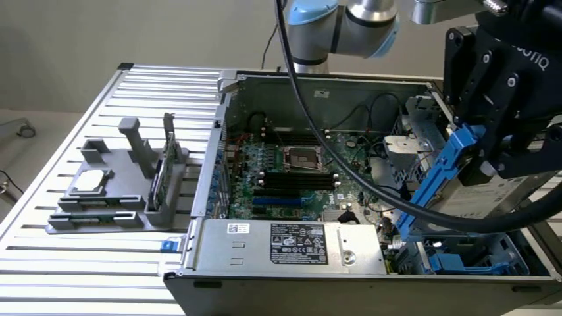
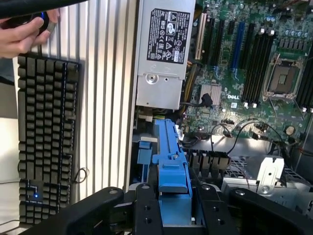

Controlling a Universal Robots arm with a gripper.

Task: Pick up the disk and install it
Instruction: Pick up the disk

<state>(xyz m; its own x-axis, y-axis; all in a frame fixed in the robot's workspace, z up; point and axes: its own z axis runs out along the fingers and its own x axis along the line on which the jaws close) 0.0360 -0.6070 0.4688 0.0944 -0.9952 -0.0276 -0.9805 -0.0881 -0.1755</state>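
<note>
My gripper [image 1: 485,158] is shut on the disk [image 1: 439,178], a silver drive edged by a blue plastic carrier frame. The disk hangs tilted on edge above the front corner of the open computer case [image 1: 351,82], at the exterior view's right. Below it lies a drive bay with blue plastic parts [image 1: 457,263]. In the wrist view the disk's blue frame edge [image 2: 170,156] runs out from between the black fingers [image 2: 145,208] of the gripper [image 2: 173,208], over the bay beside the power supply.
Inside the case are the green motherboard [image 1: 290,171] and the silver power supply [image 1: 290,243]. A thick black cable [image 1: 369,187] sweeps across the case. A grey fixture [image 1: 114,197] holds a square chip [image 1: 92,181] and a narrow card [image 1: 167,158]. A keyboard [image 2: 46,137] and a person's hand [image 2: 22,36] lie at the edge of the slatted table.
</note>
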